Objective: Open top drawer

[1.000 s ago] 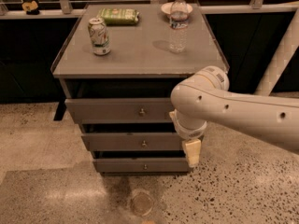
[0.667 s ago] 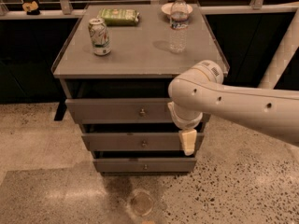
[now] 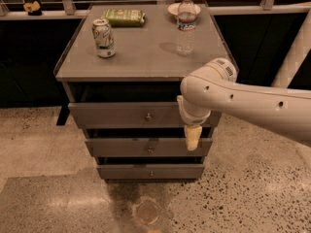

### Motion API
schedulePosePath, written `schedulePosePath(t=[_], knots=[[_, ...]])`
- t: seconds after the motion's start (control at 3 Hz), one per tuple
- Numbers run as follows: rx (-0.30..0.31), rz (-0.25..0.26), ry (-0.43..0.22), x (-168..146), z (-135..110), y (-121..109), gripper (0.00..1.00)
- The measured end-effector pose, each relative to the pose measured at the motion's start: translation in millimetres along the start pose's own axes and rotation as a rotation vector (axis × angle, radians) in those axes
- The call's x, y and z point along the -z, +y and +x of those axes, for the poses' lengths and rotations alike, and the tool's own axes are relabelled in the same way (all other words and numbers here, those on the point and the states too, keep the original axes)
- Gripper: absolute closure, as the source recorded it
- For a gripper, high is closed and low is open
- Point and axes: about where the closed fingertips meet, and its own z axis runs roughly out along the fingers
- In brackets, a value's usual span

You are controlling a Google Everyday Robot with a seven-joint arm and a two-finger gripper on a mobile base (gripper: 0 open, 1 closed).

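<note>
The top drawer (image 3: 121, 114) is the widest of three grey drawer fronts in a grey cabinet, with a small round metal knob (image 3: 148, 116) at its centre. It stands pulled out a little, with a dark gap above it under the cabinet top. My white arm reaches in from the right. My gripper (image 3: 192, 137) hangs down in front of the right part of the drawers, its cream fingertip at the level of the second drawer, to the right of the top knob and below it. It holds nothing that shows.
On the cabinet top (image 3: 141, 57) stand a soda can (image 3: 104, 38), a green snack bag (image 3: 124, 17), a clear water bottle (image 3: 185, 23) and a small bowl (image 3: 174, 8). The second drawer (image 3: 141, 148) and third drawer (image 3: 146, 171) sit below. Speckled floor surrounds the cabinet.
My arm and gripper have moved mainly up the picture across the drawer fronts, toward the top drawer's knob. The drawers look unmoved.
</note>
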Motion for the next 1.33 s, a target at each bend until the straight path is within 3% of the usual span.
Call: schedulePosePath(t=[0.67,1.0,1.33], knots=[[-0.073,0.028,-0.112,-25.0,27.2,-30.0,0.0],[-0.088,0.045,-0.136,-42.4,30.5,-44.9,0.0],[-0.097,0.028,-0.082,-62.1,35.5,-49.3,0.0]])
